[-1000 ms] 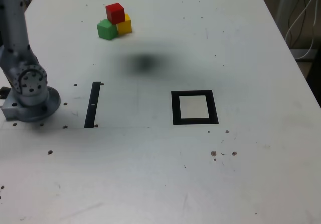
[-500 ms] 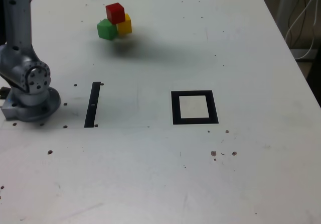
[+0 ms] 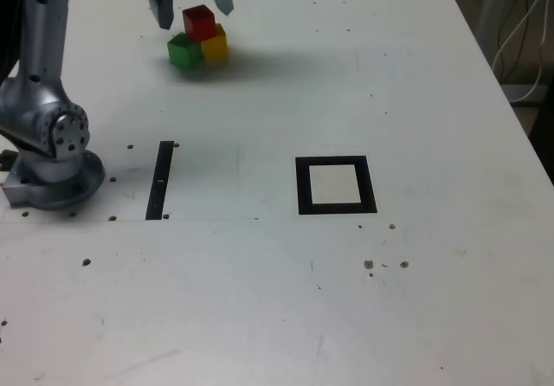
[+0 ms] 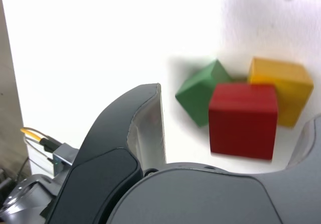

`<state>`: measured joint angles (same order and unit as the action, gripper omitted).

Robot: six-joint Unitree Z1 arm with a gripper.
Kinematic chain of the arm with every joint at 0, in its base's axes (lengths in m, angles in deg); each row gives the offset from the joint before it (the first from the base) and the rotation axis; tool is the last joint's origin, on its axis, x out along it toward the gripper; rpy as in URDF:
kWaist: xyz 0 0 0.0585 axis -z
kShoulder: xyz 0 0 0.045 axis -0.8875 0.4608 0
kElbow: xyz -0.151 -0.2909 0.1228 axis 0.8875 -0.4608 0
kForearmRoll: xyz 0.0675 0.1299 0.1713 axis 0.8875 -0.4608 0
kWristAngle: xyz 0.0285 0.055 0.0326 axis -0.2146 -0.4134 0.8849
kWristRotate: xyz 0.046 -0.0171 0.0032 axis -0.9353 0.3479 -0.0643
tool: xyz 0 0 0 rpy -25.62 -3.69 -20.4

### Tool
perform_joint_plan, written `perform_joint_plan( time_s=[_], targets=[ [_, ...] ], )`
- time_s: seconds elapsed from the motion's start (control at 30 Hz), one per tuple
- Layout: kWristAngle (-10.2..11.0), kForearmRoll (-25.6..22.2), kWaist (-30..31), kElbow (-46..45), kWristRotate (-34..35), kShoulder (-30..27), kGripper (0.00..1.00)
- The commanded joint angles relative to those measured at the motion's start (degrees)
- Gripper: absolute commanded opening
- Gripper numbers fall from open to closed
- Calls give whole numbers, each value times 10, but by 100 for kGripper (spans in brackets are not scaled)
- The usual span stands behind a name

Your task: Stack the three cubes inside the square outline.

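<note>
Red is the colour on top: the red cube (image 3: 199,22) sits on the green cube (image 3: 183,51) and the yellow cube (image 3: 215,43), like a little roof on two blocks. The three cubes huddle near the far edge of the counter (image 3: 433,100), toward the exterior view's left corner. The square outline (image 3: 336,184) lies well apart from them, nearer the middle of the counter, and its white centre has nothing in it yet.

The end effector (image 3: 189,3) hangs right over the pile with its two fingers spread wide apart, one on each side of the red cube. It holds nothing.

The cubes look hard and smooth, like painted wood or plastic, and I think they are light. They should not squash or break. Their flat sides look good for squeezing. The red one seems the best to take first, by two opposite flat sides, near its middle. In the wrist view the green cube (image 4: 200,96) is turned a bit, touching the yellow cube (image 4: 281,88), while the red cube (image 4: 243,118) sits across both. A push from the side could knock the pile over, so a straight, gentle squeeze looks safest.
</note>
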<state>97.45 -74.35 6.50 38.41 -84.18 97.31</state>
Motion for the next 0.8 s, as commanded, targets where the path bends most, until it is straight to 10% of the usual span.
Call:
perform_joint_plan(
  time_s=[0.0,0.77],
  targets=[
    [-2,2,-4,9,1,2,96],
    [-16,17,-2,17,-4,29,61]
  ],
)
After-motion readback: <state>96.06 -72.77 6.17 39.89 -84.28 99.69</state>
